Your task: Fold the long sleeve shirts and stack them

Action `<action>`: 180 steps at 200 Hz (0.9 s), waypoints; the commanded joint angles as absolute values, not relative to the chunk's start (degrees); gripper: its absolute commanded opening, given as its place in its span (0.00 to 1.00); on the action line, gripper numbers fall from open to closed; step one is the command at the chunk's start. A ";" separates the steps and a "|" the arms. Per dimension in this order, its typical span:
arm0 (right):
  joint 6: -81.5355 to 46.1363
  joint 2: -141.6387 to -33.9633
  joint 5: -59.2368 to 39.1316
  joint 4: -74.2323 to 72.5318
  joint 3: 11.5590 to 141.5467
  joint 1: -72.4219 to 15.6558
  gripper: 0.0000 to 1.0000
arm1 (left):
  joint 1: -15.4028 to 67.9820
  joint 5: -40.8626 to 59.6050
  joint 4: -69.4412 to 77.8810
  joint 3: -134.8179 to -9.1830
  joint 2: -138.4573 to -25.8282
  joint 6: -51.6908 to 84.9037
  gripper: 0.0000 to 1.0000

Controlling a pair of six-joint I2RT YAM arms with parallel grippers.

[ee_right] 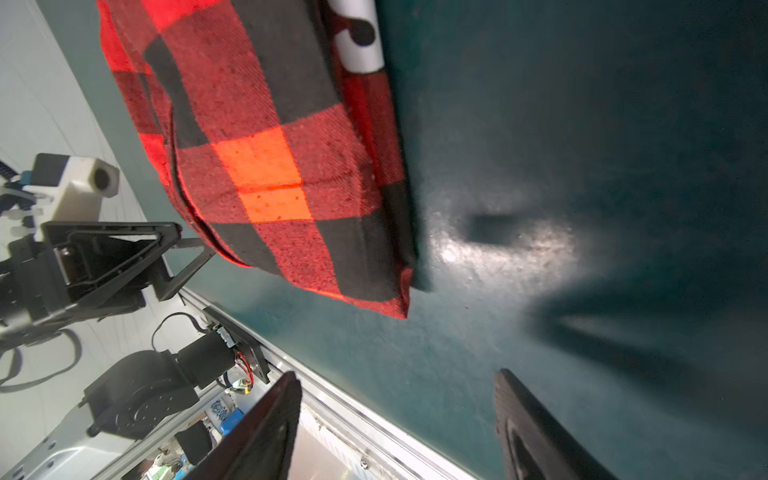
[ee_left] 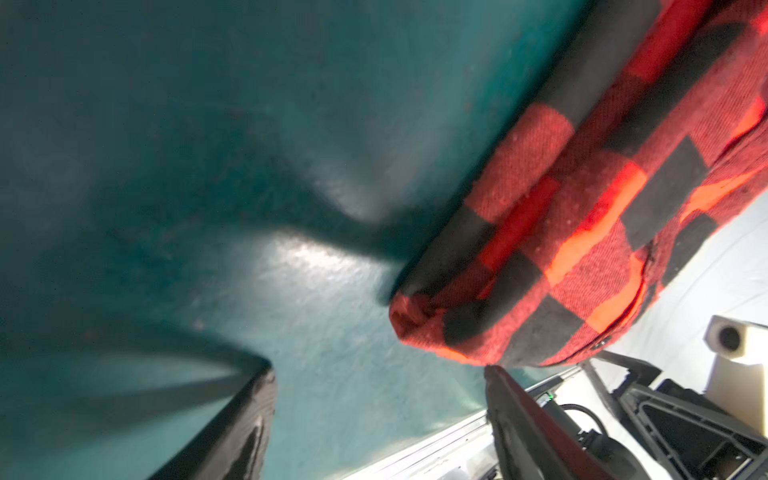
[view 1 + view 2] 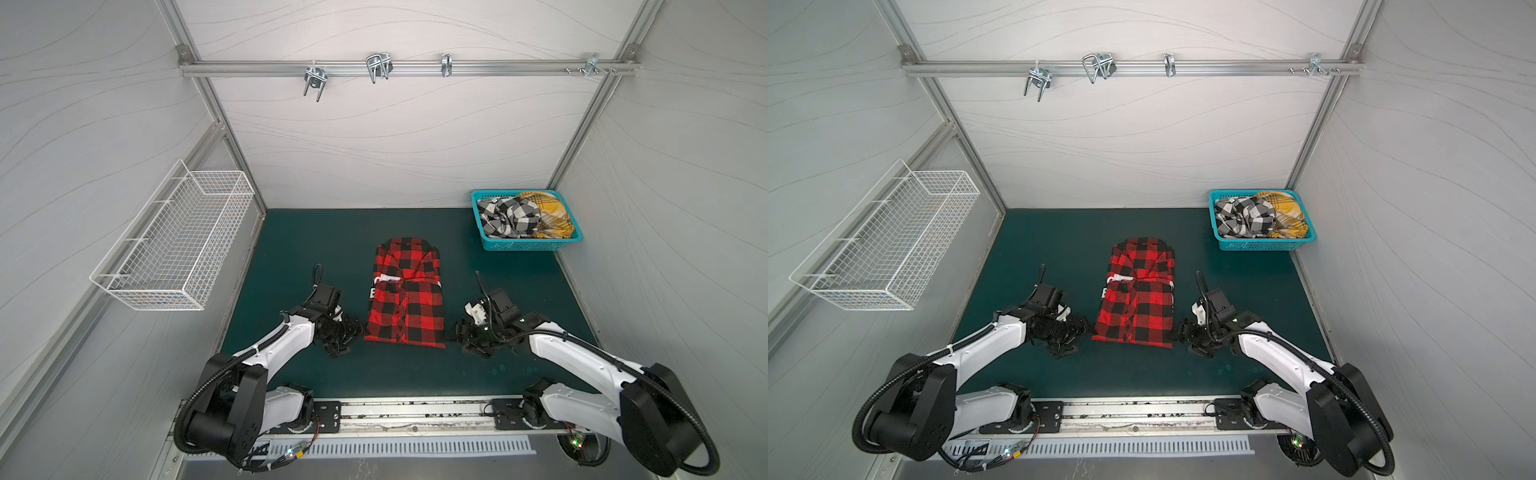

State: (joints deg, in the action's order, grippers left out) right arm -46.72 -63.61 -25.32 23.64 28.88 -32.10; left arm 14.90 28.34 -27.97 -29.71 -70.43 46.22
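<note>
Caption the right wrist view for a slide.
Open right hand near the folded red shirt on the green mat.

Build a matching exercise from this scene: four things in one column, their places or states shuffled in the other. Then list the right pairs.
Column one
1. red-and-black buffalo plaid shirt
2. black-and-white check shirt
3. white wire basket
4. left gripper

Column two
A. mounted on the grey left wall
B. crumpled in the turquoise plastic basket
C. open, beside the plaid shirt's near corner
D. folded on the dark green mat

Pairs: 1-D, 2-B, 3-A, 4-C
</note>
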 commanded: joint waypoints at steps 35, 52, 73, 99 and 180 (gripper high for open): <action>-47.17 -64.76 -28.20 21.30 27.90 -31.28 0.69 | 13.62 32.35 -20.85 -26.11 -71.38 51.25 0.82; -48.74 -65.41 -29.30 18.27 25.79 -31.13 0.68 | 13.45 32.94 -20.97 -25.96 -72.24 50.88 0.82; -48.11 -67.28 -29.98 17.67 26.23 -31.09 0.64 | 13.32 33.05 -19.57 -25.14 -72.40 51.08 0.82; -48.66 -67.99 -29.60 16.56 26.11 -31.18 0.64 | 13.09 33.79 -18.62 -25.25 -74.39 50.61 0.78; -47.57 -73.06 -27.31 17.20 29.07 -30.61 0.59 | 10.99 31.75 -20.22 -28.01 -78.34 49.35 0.69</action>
State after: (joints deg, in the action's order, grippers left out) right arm -47.57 -71.40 -28.38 17.52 27.14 -31.24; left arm 11.31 37.98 -19.79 -28.18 -75.77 51.22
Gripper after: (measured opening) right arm 0.597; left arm 0.703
